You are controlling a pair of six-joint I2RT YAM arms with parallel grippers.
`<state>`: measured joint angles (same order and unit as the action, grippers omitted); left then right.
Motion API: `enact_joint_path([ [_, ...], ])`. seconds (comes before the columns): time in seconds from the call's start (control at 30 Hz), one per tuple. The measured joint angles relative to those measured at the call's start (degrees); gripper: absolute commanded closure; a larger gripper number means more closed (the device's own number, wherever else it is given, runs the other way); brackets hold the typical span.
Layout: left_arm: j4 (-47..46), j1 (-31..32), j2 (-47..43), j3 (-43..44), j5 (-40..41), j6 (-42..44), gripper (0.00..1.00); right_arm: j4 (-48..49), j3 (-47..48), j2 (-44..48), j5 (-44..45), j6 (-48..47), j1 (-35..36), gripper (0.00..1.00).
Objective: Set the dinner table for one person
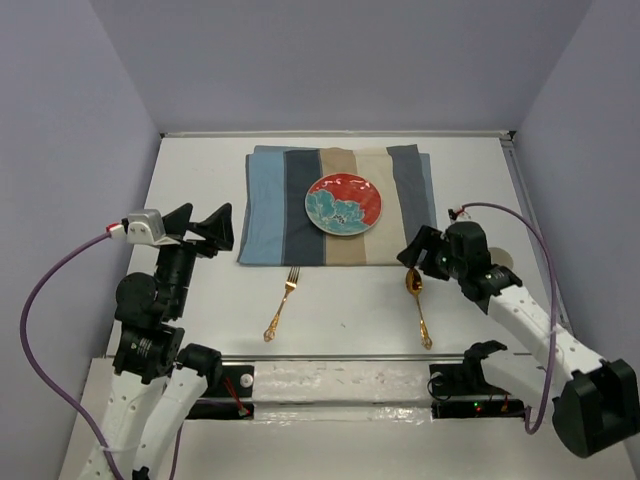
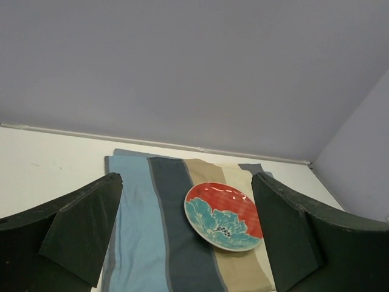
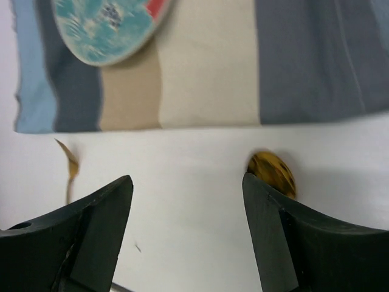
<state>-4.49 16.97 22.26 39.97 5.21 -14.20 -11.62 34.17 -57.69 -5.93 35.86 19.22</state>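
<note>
On the table (image 1: 200, 320): a striped placemat, a plate, a fork and a spoon.
Table: white and flat with a pale raised rim; it runs from the arm bases to the lavender back wall and carries everything else.
Placemat (image 1: 270, 210): lies flat in the far middle of the table, with stripes of blue, dark grey, tan, cream and grey.
Plate (image 1: 343, 204): round, red with a teal flower; it sits on the placemat near its middle, over the tan stripe.
Fork (image 1: 281, 305): gold, on bare table just nearer than the placemat's near edge, left of centre, tines toward the placemat.
Spoon (image 1: 418, 305): gold, on bare table right of the fork and well apart from it, bowl toward the placemat and handle toward the arm bases.
Left gripper (image 2: 186, 176): raised over the table's left side and facing the placemat; jaws spread wide, with nothing between them.
Right gripper (image 3: 187, 178): low over the spoon's bowl end; jaws spread wide and holding nothing. In the wrist view the spoon bowl shows just beside one finger, partly hidden behind it, and bare table fills the gap.
</note>
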Motion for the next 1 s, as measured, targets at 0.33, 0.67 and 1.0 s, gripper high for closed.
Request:
enact_joint_path([
  [0.33,0.0,2.4,0.0,0.0,-1.8,0.0,0.01,-18.2,-4.1,7.1,1.3,3.6,2.6,0.28],
  [0.67,0.0,4.1,-1.8,0.0,-2.2,0.0,0.01,-25.6,11.2,2.3,13.4,1.6,3.0,0.58],
  [1.0,0.1,9.2,-3.8,0.0,-2.1,0.1,0.01,-26.8,24.0,-8.9,39.6,-4.1,-7.8,0.51],
])
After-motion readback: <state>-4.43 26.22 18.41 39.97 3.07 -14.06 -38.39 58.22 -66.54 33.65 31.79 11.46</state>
